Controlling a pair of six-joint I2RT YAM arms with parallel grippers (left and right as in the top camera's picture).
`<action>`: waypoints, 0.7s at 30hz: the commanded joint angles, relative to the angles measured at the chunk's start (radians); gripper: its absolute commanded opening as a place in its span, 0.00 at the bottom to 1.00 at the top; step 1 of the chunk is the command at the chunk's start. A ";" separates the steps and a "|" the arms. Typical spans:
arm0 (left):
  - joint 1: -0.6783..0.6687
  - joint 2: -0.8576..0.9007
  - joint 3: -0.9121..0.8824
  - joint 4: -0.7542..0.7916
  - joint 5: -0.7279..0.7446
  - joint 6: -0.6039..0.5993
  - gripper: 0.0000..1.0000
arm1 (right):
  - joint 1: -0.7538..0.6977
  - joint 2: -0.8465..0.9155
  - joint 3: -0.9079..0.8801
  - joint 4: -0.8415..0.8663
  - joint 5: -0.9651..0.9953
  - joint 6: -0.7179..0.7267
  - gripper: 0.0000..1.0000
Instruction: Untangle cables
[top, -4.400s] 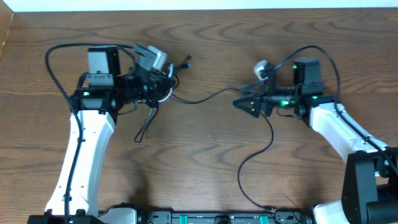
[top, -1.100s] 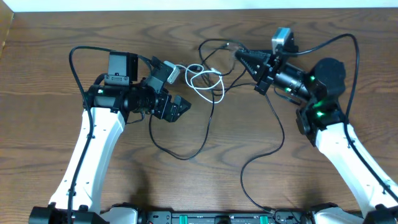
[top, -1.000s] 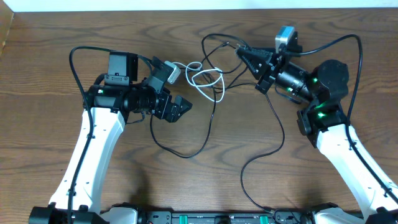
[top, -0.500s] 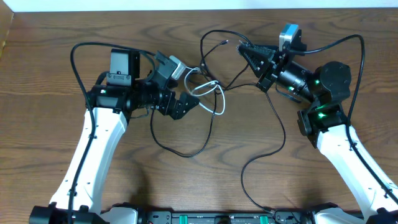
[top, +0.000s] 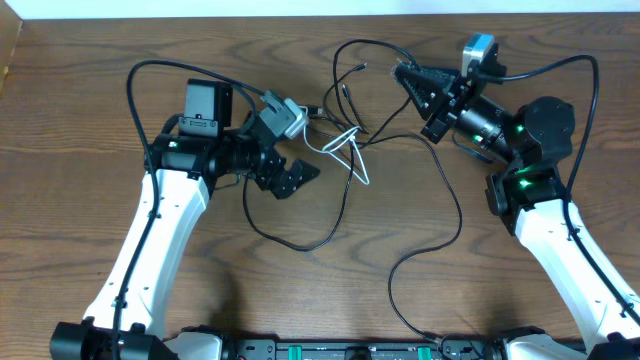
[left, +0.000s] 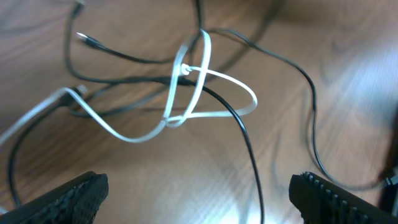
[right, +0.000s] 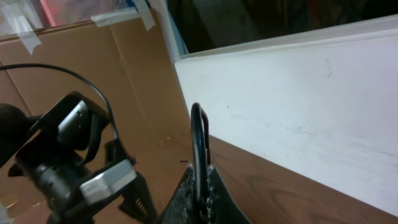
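The cables lie tangled at the top middle of the table. A white cable (top: 347, 147) is folded into a narrow loop, and thin black cables (top: 340, 212) cross through it. My left gripper (top: 300, 180) is open just left of the tangle. In the left wrist view the white cable's loop (left: 200, 74) and a black cable (left: 249, 152) lie ahead of the left gripper (left: 199, 199), whose wide-apart fingers (left: 74, 196) hold nothing. My right gripper (top: 405, 72) is raised at the upper right and shut on a black cable (right: 198, 134) that stands up from the right gripper (right: 200, 186).
A long black cable (top: 452, 215) trails from the tangle down to the table's front edge. The table's back edge and a white wall (right: 298, 106) lie close behind the right gripper. The left arm's wrist camera (right: 78, 165) shows across the table.
My right gripper has moved up and to the right with the black cable in it. That drew the white loop narrower and toward the right. My left gripper shifted slightly right and opened.
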 joint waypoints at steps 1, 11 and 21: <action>-0.033 0.013 0.011 -0.036 0.045 0.132 0.98 | -0.008 -0.018 0.003 0.005 0.008 0.013 0.01; -0.129 0.077 0.011 -0.022 0.013 0.290 0.98 | -0.009 -0.018 0.003 0.002 0.007 0.020 0.01; -0.140 0.198 0.011 0.055 0.011 0.290 0.98 | -0.008 -0.018 0.003 0.001 0.004 0.028 0.01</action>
